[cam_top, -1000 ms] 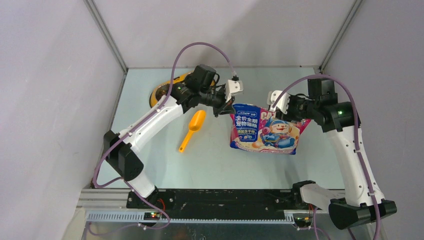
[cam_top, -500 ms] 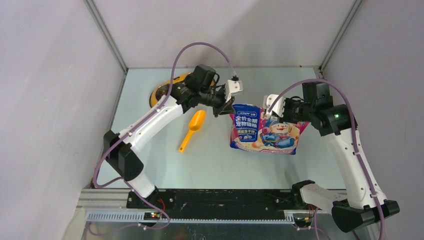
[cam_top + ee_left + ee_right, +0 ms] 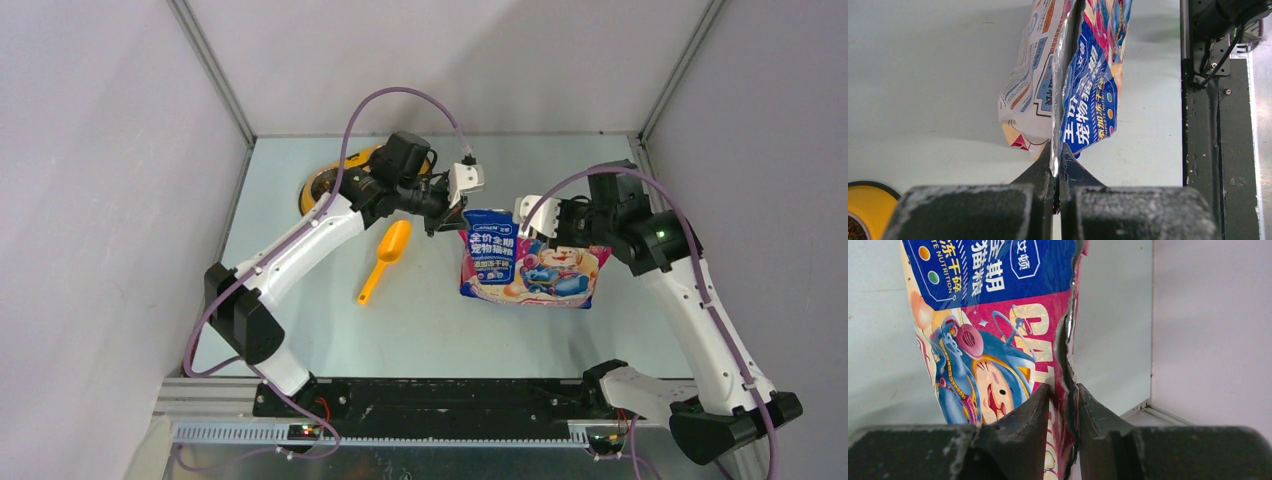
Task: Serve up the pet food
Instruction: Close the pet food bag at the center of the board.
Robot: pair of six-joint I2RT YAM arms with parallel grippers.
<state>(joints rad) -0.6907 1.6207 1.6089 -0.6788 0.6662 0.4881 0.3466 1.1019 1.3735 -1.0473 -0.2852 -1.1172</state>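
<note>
The pet food pouch (image 3: 527,264), glossy blue and pink with a cartoon animal, hangs above the table between both grippers. My left gripper (image 3: 452,216) is shut on the pouch's top left corner; in the left wrist view the foil edge is pinched between the fingers (image 3: 1056,161) and the pouch (image 3: 1088,80) hangs beyond them. My right gripper (image 3: 548,230) is closing on the torn top edge further right; in the right wrist view the jaws (image 3: 1064,396) are around the pink edge of the pouch (image 3: 988,325). No loose kibble shows at the pouch.
An orange scoop (image 3: 385,258) lies on the table left of the pouch. The yellow feeder (image 3: 322,186) sits at the back left, mostly hidden under my left arm; its rim shows in the left wrist view (image 3: 870,202). Grey walls enclose the table.
My right gripper has closed further around the pouch's top edge. The left gripper and the pouch have hardly moved.
</note>
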